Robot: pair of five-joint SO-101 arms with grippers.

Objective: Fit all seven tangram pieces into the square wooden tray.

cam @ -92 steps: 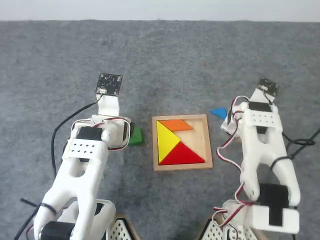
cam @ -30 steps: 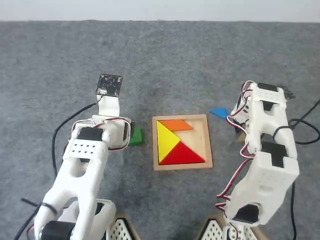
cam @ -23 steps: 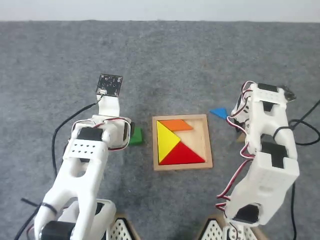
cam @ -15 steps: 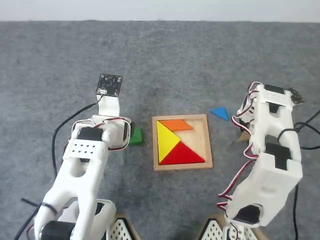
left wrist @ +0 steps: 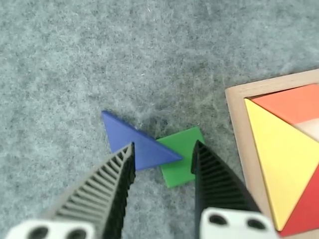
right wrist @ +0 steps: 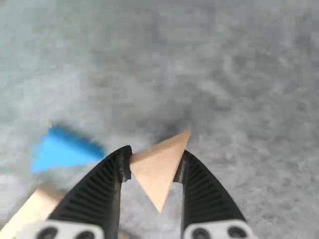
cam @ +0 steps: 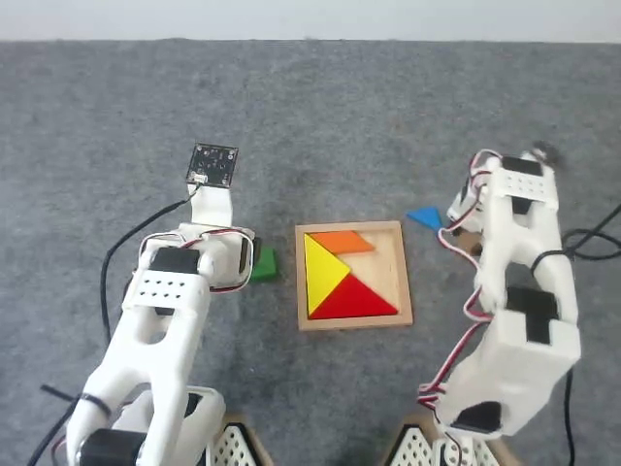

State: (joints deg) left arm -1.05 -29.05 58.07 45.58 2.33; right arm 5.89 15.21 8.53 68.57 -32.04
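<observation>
The square wooden tray (cam: pixel 405 277) holds an orange parallelogram (cam: pixel 340 243), a yellow triangle (cam: pixel 324 274) and a red triangle (cam: pixel 359 299). My right gripper (right wrist: pixel 152 162) is shut on a pale wooden triangle (right wrist: pixel 158 167), just right of the tray's far right corner. A light blue triangle (right wrist: pixel 62 149) lies on the carpet beside it (cam: pixel 424 217). My left gripper (left wrist: pixel 162 164) hangs open over a dark blue triangle (left wrist: pixel 134 142) that overlaps a green square (left wrist: pixel 180 155), left of the tray (left wrist: pixel 237 127).
Grey carpet covers the whole table. The right arm (cam: pixel 514 291) stands along the tray's right side, and the left arm (cam: pixel 165 311) along its left, covering part of the green square (cam: pixel 264 264). Open carpet stretches beyond the tray.
The right arm's wrist swung out to the right, then came back left toward the tray's far right corner. The left arm and the pieces in the tray stayed still.
</observation>
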